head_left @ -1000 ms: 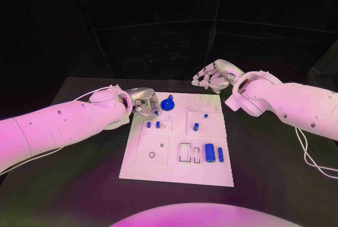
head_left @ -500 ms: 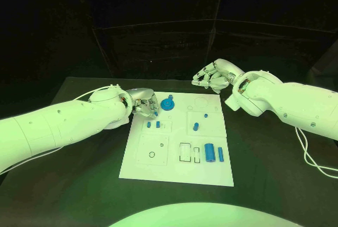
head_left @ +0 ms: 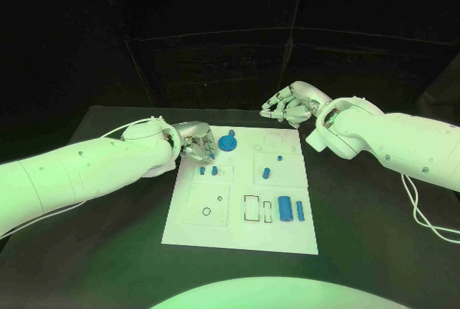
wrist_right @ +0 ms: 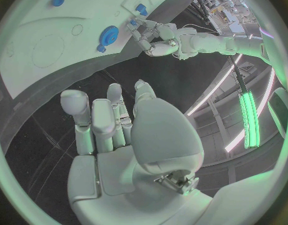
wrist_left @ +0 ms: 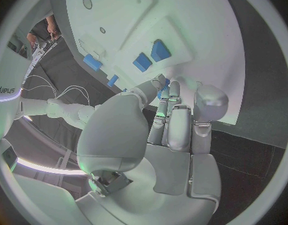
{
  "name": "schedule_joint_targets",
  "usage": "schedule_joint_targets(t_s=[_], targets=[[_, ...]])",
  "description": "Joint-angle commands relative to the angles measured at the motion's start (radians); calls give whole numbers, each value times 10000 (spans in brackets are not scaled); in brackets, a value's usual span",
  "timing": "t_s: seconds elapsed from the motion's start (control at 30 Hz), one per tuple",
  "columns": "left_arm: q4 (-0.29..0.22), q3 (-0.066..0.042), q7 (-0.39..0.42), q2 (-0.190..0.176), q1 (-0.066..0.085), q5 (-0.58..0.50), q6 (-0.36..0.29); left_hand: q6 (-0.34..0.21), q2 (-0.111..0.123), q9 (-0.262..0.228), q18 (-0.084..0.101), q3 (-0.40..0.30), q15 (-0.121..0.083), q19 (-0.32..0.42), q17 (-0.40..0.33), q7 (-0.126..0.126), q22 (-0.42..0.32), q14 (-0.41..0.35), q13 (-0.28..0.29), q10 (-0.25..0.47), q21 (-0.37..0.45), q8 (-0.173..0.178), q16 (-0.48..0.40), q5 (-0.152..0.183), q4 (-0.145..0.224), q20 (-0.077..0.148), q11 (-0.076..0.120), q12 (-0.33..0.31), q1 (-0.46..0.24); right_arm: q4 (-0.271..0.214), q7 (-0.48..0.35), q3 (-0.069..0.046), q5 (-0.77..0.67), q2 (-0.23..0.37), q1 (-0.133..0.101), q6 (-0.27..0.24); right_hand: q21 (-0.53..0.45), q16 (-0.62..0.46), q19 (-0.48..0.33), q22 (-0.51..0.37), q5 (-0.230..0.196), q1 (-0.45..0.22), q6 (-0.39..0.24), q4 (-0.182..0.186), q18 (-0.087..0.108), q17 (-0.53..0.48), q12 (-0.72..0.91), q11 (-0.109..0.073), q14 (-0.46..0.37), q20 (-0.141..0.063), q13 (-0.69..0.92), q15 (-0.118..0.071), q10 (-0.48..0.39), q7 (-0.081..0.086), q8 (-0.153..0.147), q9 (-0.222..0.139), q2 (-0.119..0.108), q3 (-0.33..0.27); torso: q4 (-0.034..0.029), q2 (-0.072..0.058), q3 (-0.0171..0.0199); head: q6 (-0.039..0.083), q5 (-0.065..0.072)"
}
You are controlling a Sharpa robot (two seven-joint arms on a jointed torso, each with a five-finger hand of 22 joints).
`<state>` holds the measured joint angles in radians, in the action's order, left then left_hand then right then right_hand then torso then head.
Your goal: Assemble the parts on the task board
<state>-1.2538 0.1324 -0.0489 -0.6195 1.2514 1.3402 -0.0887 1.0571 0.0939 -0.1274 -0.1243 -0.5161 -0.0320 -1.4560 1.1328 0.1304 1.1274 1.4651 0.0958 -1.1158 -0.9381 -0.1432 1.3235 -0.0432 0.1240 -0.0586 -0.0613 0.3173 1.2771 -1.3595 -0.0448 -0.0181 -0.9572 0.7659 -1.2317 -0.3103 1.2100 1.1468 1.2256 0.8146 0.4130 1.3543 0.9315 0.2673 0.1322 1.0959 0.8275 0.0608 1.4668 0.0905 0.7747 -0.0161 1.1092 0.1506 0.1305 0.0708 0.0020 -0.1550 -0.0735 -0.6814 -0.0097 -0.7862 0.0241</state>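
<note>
The white task board lies in the middle of the black table. My left hand hovers at the board's far left corner, fingers drawn together. A small blue part shows pinched at its fingertips. Just right of that hand a blue gear stands on the board. Two small blue pieces sit side by side below the hand. My right hand hangs above the table past the board's far right corner, fingers loosely bent and apart, holding nothing.
A blue cylinder and a thin blue bar lie near the board's right edge, beside rectangular slots. Two small blue pegs stand in the middle right plate. A round recess lies at the far right.
</note>
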Motion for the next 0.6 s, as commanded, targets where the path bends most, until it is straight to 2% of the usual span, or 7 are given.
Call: schedule_joint_targets(t_s=[0.03,0.43,0.6], targets=[[15,-1,-93,15,5,-32,165,-87,24,26,101,40,70,26,-24,13,-10,169,-15,75,11,61,-56,-35,-52,-62,-20,-78,-69,-27,9,-6,-16,8,-20,80,-62,-21,-39,-9,58,24,-19,38,56,10,-31,1,75,-17,-35,-17,-100,-17,57,-15,123,-34,-2,-4,-2,2,-9],[88,-1,-133,17,5,-40,194,-405,102,172,95,45,142,58,-103,98,-45,143,-78,259,80,335,-85,-35,-75,-116,-108,-252,-75,-31,34,-6,-16,25,-20,77,-74,-45,-50,-32,57,23,-22,40,60,-15,-42,1,70,-17,-48,-16,-109,-16,56,-15,122,-38,-7,3,-3,0,-11],[36,-1,-115,-21,4,-303,38,-944,243,351,81,37,176,91,-215,59,-93,107,-183,621,162,681,-140,-34,-57,-150,-147,-501,-75,-28,86,-6,-16,34,-20,107,-255,-276,-207,-361,56,45,-67,60,116,-235,-311,15,-5,-9,-300,-5,-317,-1,45,-21,132,-64,-4,0,-6,25,-1]])
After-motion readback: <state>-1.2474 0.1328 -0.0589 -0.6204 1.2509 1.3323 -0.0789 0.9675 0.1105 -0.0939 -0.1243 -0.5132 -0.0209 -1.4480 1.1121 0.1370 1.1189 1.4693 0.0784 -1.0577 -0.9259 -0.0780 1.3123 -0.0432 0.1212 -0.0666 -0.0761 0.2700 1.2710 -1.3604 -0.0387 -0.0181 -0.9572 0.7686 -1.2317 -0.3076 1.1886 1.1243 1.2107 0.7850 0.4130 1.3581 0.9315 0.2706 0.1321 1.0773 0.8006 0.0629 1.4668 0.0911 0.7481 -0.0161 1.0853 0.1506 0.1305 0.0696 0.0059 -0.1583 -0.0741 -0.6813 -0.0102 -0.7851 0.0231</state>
